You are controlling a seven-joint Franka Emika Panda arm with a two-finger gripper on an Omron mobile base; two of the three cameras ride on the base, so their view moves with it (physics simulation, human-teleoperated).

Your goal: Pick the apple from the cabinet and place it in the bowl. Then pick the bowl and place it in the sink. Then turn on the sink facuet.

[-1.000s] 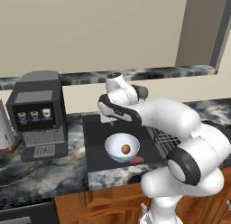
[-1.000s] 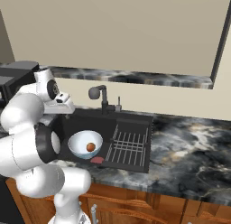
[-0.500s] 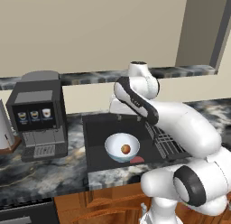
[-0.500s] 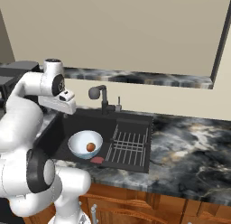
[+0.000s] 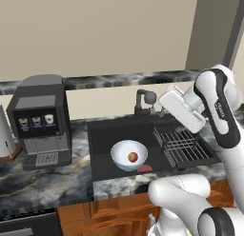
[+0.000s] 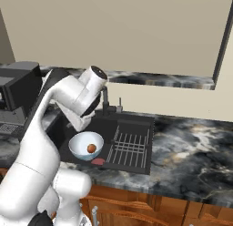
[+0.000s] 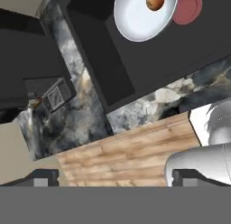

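- Apple (image 5: 133,157) and bowl (image 5: 122,151) are sitting together inside the black sink (image 5: 107,137) — the small orange-red ball is resting in the white, blue-tinted bowl, toward the basin's left half.
- We are judging the first two parts of the task as done: fruit in bowl, bowl in basin.
- Beside the bowl a flat red disc (image 5: 144,168) is lying on the basin floor, and the ridged wire rack (image 5: 182,145) is filling the right section.
- We are holding our gripper (image 5: 167,94) raised high in front of the counter's front edge, well away from the dark arched sink facuet (image 5: 145,99) at the back rim, carrying nothing.
- From the hand view its two dark fingertips (image 7: 44,177) are standing far apart — jaws spread wide.
- What is left, as we read it, is turning on the water; no stream is showing at the spout.
- A boxy coffee machine (image 5: 42,118) is standing on the marble counter (image 5: 43,190) to the left, well apart from the work.
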